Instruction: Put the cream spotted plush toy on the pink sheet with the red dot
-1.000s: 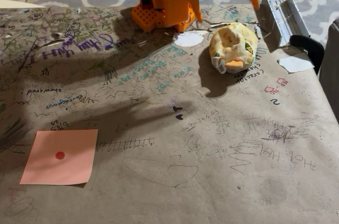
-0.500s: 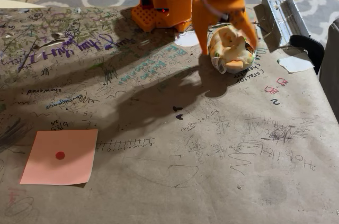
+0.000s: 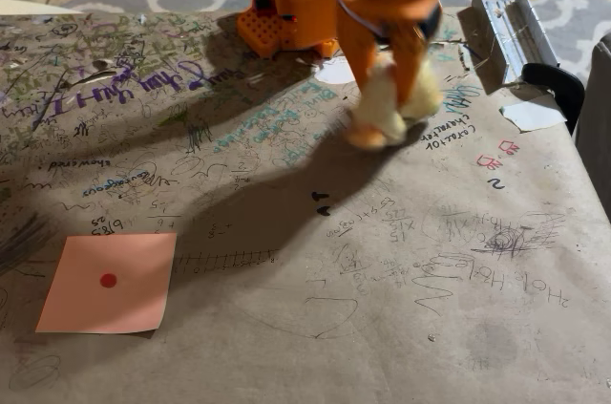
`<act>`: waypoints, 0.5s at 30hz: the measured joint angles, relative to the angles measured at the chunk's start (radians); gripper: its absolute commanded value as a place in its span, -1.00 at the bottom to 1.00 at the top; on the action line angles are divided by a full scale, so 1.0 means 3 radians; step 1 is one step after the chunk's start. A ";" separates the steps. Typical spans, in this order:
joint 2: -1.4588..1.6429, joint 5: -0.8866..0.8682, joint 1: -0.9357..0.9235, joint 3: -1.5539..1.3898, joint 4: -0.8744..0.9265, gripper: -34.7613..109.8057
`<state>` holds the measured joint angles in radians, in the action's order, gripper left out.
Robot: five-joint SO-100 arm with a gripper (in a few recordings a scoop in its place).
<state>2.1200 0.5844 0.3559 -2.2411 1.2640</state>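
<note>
Orange gripper (image 3: pixel 382 79) jaws pinching plush (image 3: pixel 387 110), blurred | pink sheet (image 3: pixel 107 282) well apart, front left on table (image 3: pixel 382 308)

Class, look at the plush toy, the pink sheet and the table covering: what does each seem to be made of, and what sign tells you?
Plush toy: soft cream fabric, it seems; its rounded shape bulges between the orange jaws, though motion blur hides detail. Pink sheet: thin matte paper, lying flat with crisp edges. Table covering: probably brown kraft paper, matte and covered in pen scribbles.
</note>
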 measured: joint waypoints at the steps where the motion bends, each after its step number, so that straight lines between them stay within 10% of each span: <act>1: 0.0276 0.0031 -0.0153 0.0194 0.0184 -0.52; 6: 0.1411 0.0562 -0.0885 0.1493 0.0716 -0.52; 15: 0.2869 0.1340 -0.1785 0.1994 -0.0184 -0.52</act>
<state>2.9805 0.9863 -0.1795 -1.6429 1.2088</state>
